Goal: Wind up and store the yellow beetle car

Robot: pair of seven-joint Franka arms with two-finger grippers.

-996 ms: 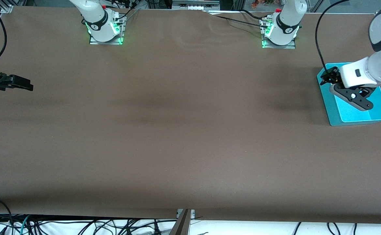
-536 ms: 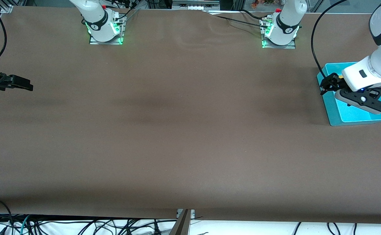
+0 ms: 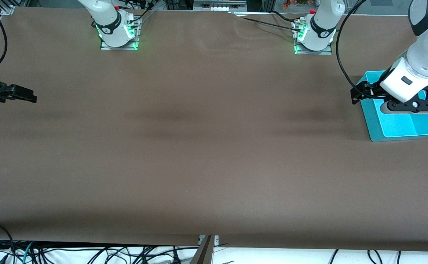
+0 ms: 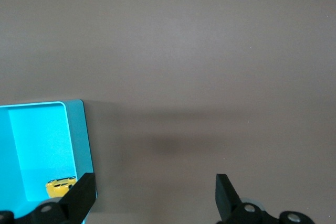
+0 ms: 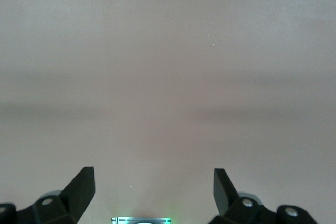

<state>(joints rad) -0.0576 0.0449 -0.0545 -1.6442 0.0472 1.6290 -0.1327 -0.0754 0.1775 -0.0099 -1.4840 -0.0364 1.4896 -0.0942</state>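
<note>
car in the bin, both grippers empty

the right gripper (image 3: 30,96) waits over the table's (image 3: 199,146) right-arm end, fingers spread wide. the left gripper (image 3: 357,96) hangs over the turquoise bin's (image 3: 371,121) edge, fingers wide apart, empty. the yellow beetle car (image 4: 61,186) lies inside the bin.

**Even light overhead, soft shadows on the cloth**

We see the brown table (image 3: 199,146) lit evenly from above, moderately bright, with no hard glare. Broad, soft-edged dark bands cross its middle. Green lamps glow at both arm bases (image 3: 118,35). In the left wrist view a faint blurred shadow lies beside the turquoise bin (image 4: 79,140), whose floor shines bright. The right wrist view looks paler, slightly washed out.
</note>
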